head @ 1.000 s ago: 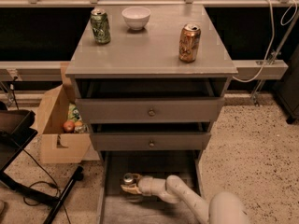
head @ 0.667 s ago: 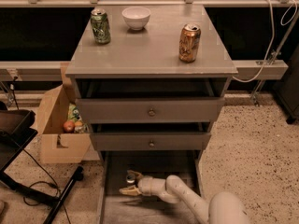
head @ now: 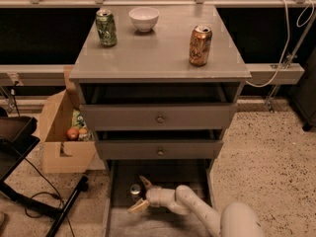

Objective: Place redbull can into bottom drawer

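Observation:
The redbull can (head: 135,190) stands upright in the bottom drawer (head: 118,221), near its left side; only its silver top and a bit of its body show. My gripper (head: 140,194) is low over the drawer, just right of the can, with its two fingers spread open on either side of it, one above and one below. The white arm reaches in from the lower right.
On the cabinet top stand a green can (head: 106,27), a white bowl (head: 144,18) and an orange-gold can (head: 200,45). Two knobbed drawers (head: 160,118) sit above. A cardboard box (head: 61,132) and a black stand are on the floor at the left.
My gripper was partly open around the can one second ago; its fingers have opened wider and the can now stands free in the drawer.

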Motion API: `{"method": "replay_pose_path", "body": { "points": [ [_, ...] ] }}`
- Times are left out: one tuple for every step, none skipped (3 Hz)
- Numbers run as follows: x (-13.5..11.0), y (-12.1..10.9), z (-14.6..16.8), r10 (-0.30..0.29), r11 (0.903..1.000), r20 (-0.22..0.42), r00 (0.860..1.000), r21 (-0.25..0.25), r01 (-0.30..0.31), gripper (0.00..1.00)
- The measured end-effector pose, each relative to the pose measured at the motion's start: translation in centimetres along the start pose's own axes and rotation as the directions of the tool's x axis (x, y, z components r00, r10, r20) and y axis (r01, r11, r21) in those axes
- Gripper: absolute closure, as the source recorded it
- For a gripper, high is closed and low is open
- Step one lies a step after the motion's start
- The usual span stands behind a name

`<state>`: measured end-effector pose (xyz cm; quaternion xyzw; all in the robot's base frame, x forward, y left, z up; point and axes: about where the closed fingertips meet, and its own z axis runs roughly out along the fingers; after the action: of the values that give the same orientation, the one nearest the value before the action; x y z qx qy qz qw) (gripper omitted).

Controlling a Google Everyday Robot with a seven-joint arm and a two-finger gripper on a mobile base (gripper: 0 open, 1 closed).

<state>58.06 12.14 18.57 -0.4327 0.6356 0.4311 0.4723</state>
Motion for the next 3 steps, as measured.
{"method": "replay_pose_path", "body": {
  "points": [
    [-0.2,-0.8,-2.4,0.018,0.9997,-0.049,0.999,0.02,-0.017,0.0],
    [-2.2,-1.3,-9.3,0.03,0.9975,-0.143,0.989,0.067,-0.021,0.0],
    [-3.6,0.6,-15.5,0.075,0.995,-0.259,0.963,0.083,-0.055,0.0]
  ]
}}
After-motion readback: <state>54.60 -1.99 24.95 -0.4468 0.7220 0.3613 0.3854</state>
